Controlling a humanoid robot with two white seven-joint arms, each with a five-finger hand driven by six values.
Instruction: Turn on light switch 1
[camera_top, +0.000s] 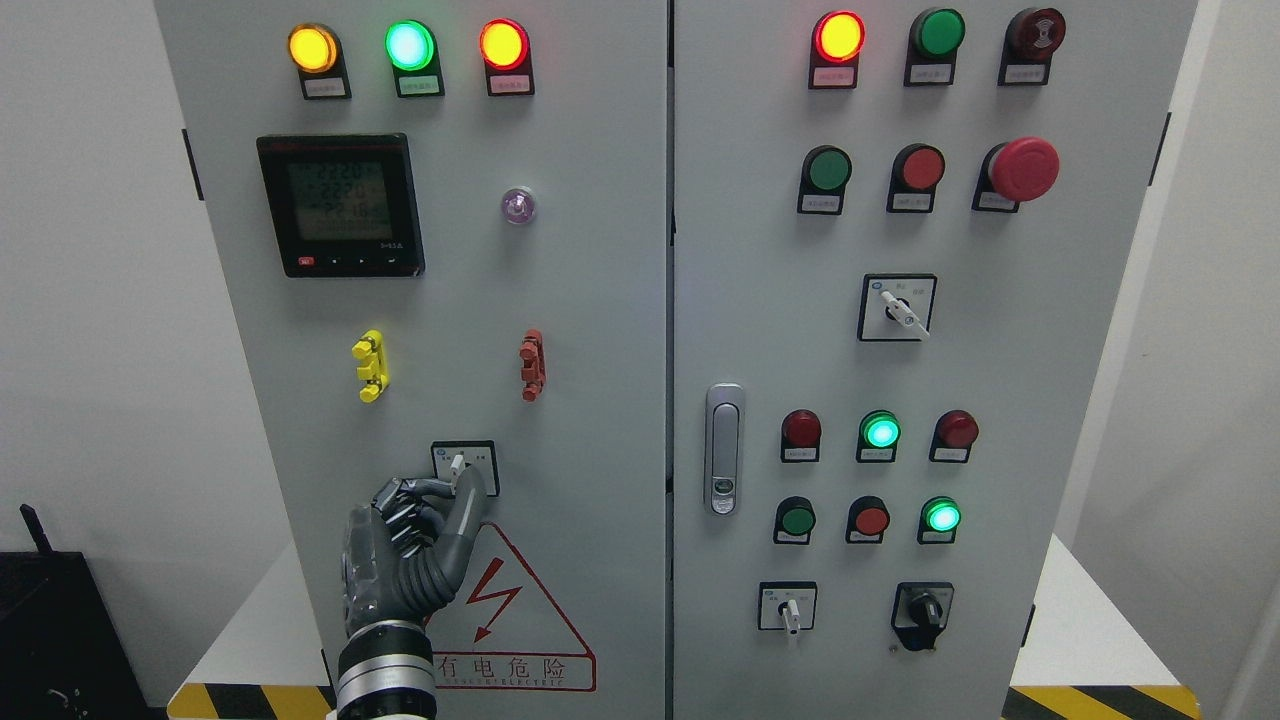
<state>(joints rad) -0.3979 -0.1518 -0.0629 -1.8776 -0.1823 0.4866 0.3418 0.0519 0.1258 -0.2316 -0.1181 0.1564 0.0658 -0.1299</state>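
A grey, smooth-painted metal cabinet (600, 300) with two doors fills the head view. The left hand (415, 530), dark and glossy with ribbed, segmented fingers (468, 510), rises from the bottom edge on a banded metallic wrist. Its fingers are curled close together around the small white lever of the rotary switch (464, 466), a square black-framed plate low on the left door; thumb and forefinger appear to pinch the lever, though the exact contact is partly hidden by the hand itself.

Just below the switch sits a red triangular warning sign (510, 610) with a lightning bolt. Above it, a yellow plastic clip (370, 365) and a red clip (532, 365) stand apart at the same height. Higher up, a square black meter (340, 205) shows a dim green display, and three round domed lamps (408, 45) glow amber, green and red.

On the right door, a silvery oblong door handle (723, 448) lies near the seam, with a red mushroom-shaped emergency button (1022, 168) at the upper right and rows of round lamps and buttons below.
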